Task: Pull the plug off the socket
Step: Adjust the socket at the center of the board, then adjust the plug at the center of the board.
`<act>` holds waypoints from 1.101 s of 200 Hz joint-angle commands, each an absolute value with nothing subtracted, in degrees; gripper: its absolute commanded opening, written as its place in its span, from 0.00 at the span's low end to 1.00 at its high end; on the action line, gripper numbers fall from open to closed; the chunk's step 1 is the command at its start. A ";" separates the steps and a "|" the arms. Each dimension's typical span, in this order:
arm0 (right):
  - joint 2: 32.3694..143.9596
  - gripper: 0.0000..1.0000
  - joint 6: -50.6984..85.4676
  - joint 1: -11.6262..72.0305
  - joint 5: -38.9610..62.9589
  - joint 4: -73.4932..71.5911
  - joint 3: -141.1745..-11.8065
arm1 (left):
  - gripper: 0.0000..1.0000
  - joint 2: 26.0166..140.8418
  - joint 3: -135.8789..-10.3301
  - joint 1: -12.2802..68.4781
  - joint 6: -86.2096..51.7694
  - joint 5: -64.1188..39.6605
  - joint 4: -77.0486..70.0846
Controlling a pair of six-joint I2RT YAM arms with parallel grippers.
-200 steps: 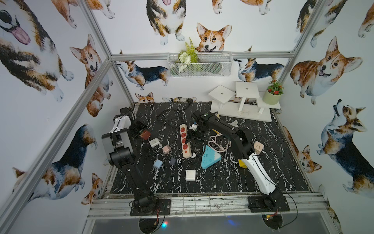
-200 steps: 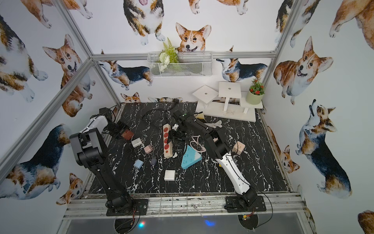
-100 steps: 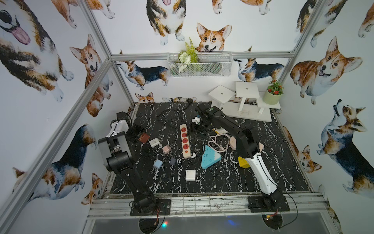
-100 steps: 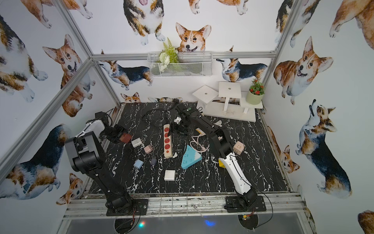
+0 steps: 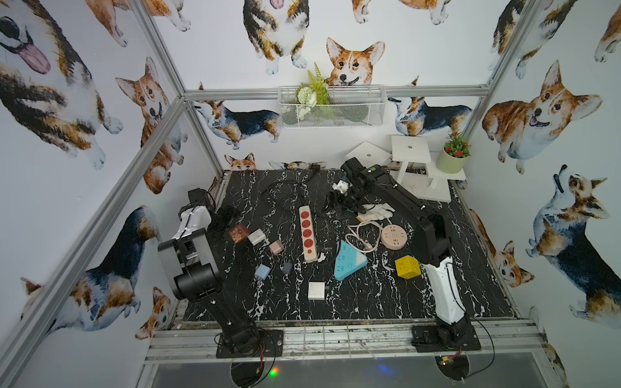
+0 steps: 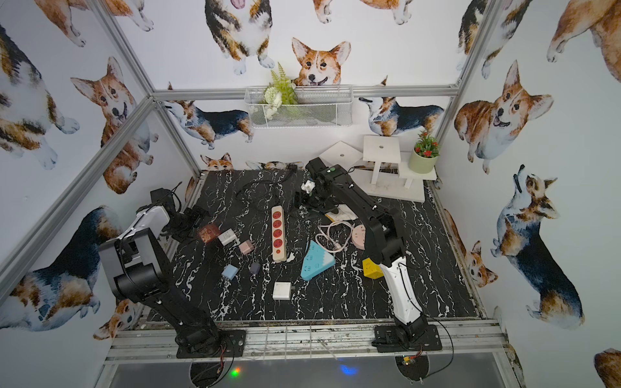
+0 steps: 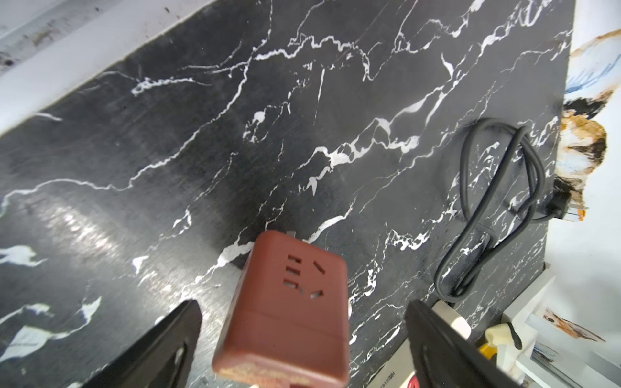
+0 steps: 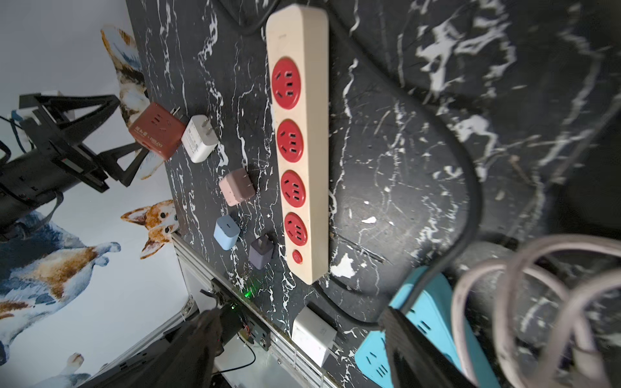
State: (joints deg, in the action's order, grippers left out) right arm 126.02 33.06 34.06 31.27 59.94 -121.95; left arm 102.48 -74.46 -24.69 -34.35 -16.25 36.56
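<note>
Plug (image 7: pixel 284 302) out of the socket — brown, cube-shaped, lying loose on the black marble table (image 7: pixel 168 151), prongs turned away from the left wrist camera. Sits squarely between the fingers (image 7: pixel 168 346) of the left gripper (image 7: pixel 302 304), spread wide, with clear daylight on both sides; clamped on nothing. Shows in both top views at the table's left edge, tight against a white charger (image 5: pixel 256 236) — touching or not, cannot tell.

Over to the power strip (image 5: pixel 307 233): cream, mid-table, with four red sockets in a row, every one vacant in the right wrist view. Lies well apart from the brown plug, with a pink charger (image 5: pixel 276 247) between the two. Nearer the front rail, a blue charger (image 5: pixel 262 271), a dark charger (image 5: pixel 286 267) just beside the strip's switch end, and a white square adapter (image 5: pixel 316 290).

Now the right gripper (image 8: pixel 302 315): hangs to the right of the strip's far end, fingers parted, holding nothing, table, a black cable (image 8: pixel 473 198), a pale cable and a teal socket block below. Off to that side, a teal triangular socket block (image 5: pixel 347 260) just beside the strip's near end, a pale coiled cable (image 5: pixel 368 248), a round pink socket (image 5: pixel 394 236) and a yellow cube (image 5: pixel 407 267).
</note>
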 commanded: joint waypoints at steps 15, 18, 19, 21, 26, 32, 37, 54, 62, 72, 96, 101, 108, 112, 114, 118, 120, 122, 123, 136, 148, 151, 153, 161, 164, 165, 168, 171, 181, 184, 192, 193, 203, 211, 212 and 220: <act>116.36 1.00 29.29 31.40 14.64 59.36 -113.44 | 1.00 100.05 -75.84 -24.63 -31.53 -8.97 41.29; 115.54 1.00 28.40 31.24 12.55 59.29 -112.74 | 1.00 99.87 -76.23 -24.69 -30.95 -8.11 41.86; 114.75 1.00 27.97 31.14 10.59 59.25 -112.10 | 1.00 99.81 -76.39 -24.69 -30.72 -7.92 42.02; 114.51 1.00 27.70 31.13 9.73 59.20 -111.86 | 1.00 99.70 -76.67 -24.70 -30.29 -7.52 42.32; 113.00 1.00 26.60 30.91 5.50 59.00 -110.43 | 1.00 99.35 -77.28 -24.70 -29.15 -6.28 42.87; 111.07 1.00 25.61 30.33 1.43 58.66 -108.79 | 1.00 98.89 -78.14 -24.70 -27.63 -5.20 43.19; 109.61 1.00 25.06 29.68 -0.72 58.04 -107.28 | 1.00 98.53 -78.76 -24.70 -26.49 -4.64 43.31; 104.04 1.00 24.76 27.18 -5.95 53.92 -100.89 | 1.00 97.95 -80.13 -24.37 -23.97 -5.56 42.01; 101.27 1.00 25.18 25.92 -7.26 51.44 -97.72 | 1.00 97.92 -80.07 -23.98 -23.34 -8.31 40.48; 97.88 1.00 26.33 24.23 -8.52 48.52 -93.86 | 0.97 98.11 -79.82 -23.20 -23.44 -11.60 39.01; 93.79 1.00 28.55 21.86 -8.00 45.94 -89.42 | 0.89 96.45 -76.77 -20.73 -24.44 -17.29 34.06; 93.41 1.00 28.65 21.64 -7.36 45.65 -89.03 | 0.87 95.89 -75.37 -20.65 -24.92 -19.47 31.97; 93.13 1.00 28.45 21.59 -6.30 45.36 -88.58 | 0.83 95.55 -73.21 -20.48 -25.63 -23.49 28.20; 93.08 1.00 28.28 21.56 -5.63 45.20 -88.37 | 0.81 95.73 -72.20 -20.41 -26.01 -25.42 26.72; 93.08 1.00 28.23 21.58 -5.25 45.18 -88.30 | 0.80 95.83 -71.82 -20.40 -26.19 -26.24 26.15; 93.13 1.00 28.07 21.60 -4.31 45.10 -88.10 | 0.78 96.14 -71.28 -20.33 -26.38 -27.29 25.71; 93.16 1.00 27.98 21.55 -3.63 45.14 -87.95 | 0.77 96.39 -71.10 -20.31 -26.37 -27.67 25.67; 93.21 1.00 27.92 21.54 -3.40 45.12 -87.92 | 0.75 96.59 -70.99 -20.26 -26.37 -27.95 25.67; 93.23 1.00 27.89 21.54 -3.19 45.15 -87.92 | 0.75 96.63 -70.79 -20.24 -26.32 -27.95 25.71; 93.76 1.00 27.69 21.58 -0.32 45.65 -87.63 | 0.70 97.37 -69.49 -20.04 -25.64 -28.48 25.21; 94.15 1.00 27.52 21.55 0.89 45.83 -87.39 | 0.69 97.77 -68.01 -20.04 -25.13 -27.30 24.65; 94.13 1.00 27.51 21.53 1.11 45.82 -87.14 | 0.69 97.95 -67.78 -20.04 -24.97 -26.93 24.61; 94.13 1.00 27.51 21.53 1.13 45.80 -87.08 | 0.70 98.14 -67.66 -20.04 -24.83 -26.68 24.65; 93.90 1.00 27.51 21.54 1.08 45.51 -86.31 | 0.70 98.78 -67.63 -20.12 -24.21 -25.80 25.52; 93.72 1.00 27.55 21.53 1.06 45.27 -85.95 | 0.70 99.06 -67.78 -20.13 -23.87 -25.35 26.07; 93.66 1.00 27.58 21.53 1.06 45.18 -85.82 | 0.70 99.19 -67.82 -20.13 -23.76 -25.24 26.18; 93.42 1.00 27.59 21.53 1.05 44.95 -85.40 | 0.70 99.50 -67.99 -20.13 -23.40 -24.96 26.94; 93.08 1.00 27.67 21.56 1.10 44.58 -84.92 | 0.70 99.69 -68.10 -20.13 -23.07 -24.62 27.42; 92.35 1.00 28.01 21.47 1.46 43.74 -83.62 | 0.71 99.71 -68.26 -20.14 -22.27 -22.75 29.53; 92.15 1.00 28.03 21.45 1.63 43.48 -83.25 | 0.71 99.48 -68.21 -20.19 -22.12 -22.09 29.99; 91.79 1.00 28.25 21.47 1.96 43.02 -82.53 | 0.72 98.58 -67.53 -20.21 -21.89 -20.97 30.24; 91.78 1.00 28.28 21.46 2.04 42.95 -82.44 | 0.72 98.46 -67.43 -20.21 -21.84 -20.81 30.19; 91.67 1.00 28.41 21.50 2.57 42.72 -81.93 | 0.73 97.05 -66.69 -20.30 -21.65 -19.68 30.19; 91.76 1.00 28.48 21.45 2.96 42.71 -81.66 | 0.75 96.03 -66.41 -20.30 -21.54 -18.86 30.51; 91.76 1.00 28.48 21.49 2.97 42.71 -81.61 | 0.75 95.96 -66.39 -20.30 -21.49 -18.83 30.50; 91.80 1.00 28.40 21.48 3.24 42.71 -81.41 | 0.77 95.54 -66.19 -20.30 -21.37 -18.38 30.44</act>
